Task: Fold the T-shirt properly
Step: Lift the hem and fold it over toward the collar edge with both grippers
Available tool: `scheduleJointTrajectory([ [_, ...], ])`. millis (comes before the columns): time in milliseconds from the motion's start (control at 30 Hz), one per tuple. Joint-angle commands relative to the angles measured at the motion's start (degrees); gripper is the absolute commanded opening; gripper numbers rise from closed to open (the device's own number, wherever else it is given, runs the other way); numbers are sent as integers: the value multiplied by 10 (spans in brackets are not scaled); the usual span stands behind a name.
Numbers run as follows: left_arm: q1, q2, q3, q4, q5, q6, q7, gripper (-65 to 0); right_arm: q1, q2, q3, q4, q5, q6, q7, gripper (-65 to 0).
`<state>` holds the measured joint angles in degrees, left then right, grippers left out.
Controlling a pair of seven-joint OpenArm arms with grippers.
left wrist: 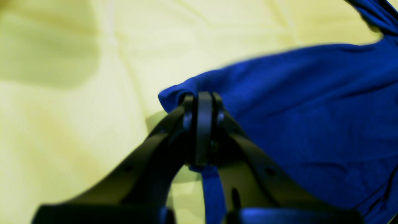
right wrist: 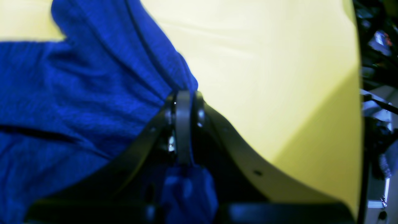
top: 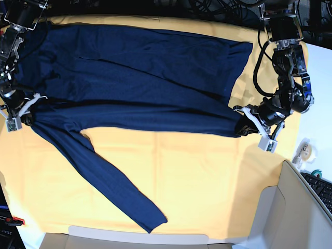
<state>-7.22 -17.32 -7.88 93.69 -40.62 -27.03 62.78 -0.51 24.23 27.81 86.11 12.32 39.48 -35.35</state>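
The dark navy T-shirt (top: 140,78) lies stretched sideways across the yellow table cloth (top: 207,176), and its front edge forms a fold line. One long sleeve (top: 111,184) trails diagonally toward the front edge of the table. At the shirt's right end, my left gripper (top: 243,125) is shut on the fabric. In the left wrist view the left gripper (left wrist: 203,99) pinches a bunched blue edge (left wrist: 311,124). At the shirt's left end, my right gripper (top: 30,111) is shut on the cloth. Up close, the right gripper (right wrist: 183,96) has folds of the shirt (right wrist: 77,93) gathered at its tips.
A smooth grey casing (top: 290,218) stands at the front right, with a strip along the front edge. A tape roll (top: 303,150) and a keyboard (top: 324,189) sit on the white surface to the right. Cables run along the back.
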Motion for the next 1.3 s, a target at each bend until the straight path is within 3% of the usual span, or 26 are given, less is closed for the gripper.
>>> scheduleJointTrajectory([
  [0, -3, -7, -3, 17, -7, -2, -10, -650, -1, 14, 15, 18, 7, 5, 14, -650],
  [433, 51, -20, -3, 34, -7, -3, -11, -650, -89, 12, 31, 63, 7, 5, 14, -650],
  [733, 67, -20, -1, 31, -6, -3, -11, -650, -110, -15, 44, 59, 5, 5, 12, -650],
  [900, 67, -22, -1, 16, -6, -3, -7, -650, -92, -16, 44, 59, 5, 5, -59, -650],
  [1100, 67, -30, 1, -26, -6, -3, -7, -630, -88, -15, 42, 55, 3, 5, -73, -650],
  [1167, 67, -30, 1, -35, -6, -3, -7, -592, -88, -15, 42, 46, 3, 5, -79, -621],
  [1267, 67, -31, 0, -47, -6, -3, -7, -528, -80, -16, 42, 40, 3, 5, -103, -497],
])
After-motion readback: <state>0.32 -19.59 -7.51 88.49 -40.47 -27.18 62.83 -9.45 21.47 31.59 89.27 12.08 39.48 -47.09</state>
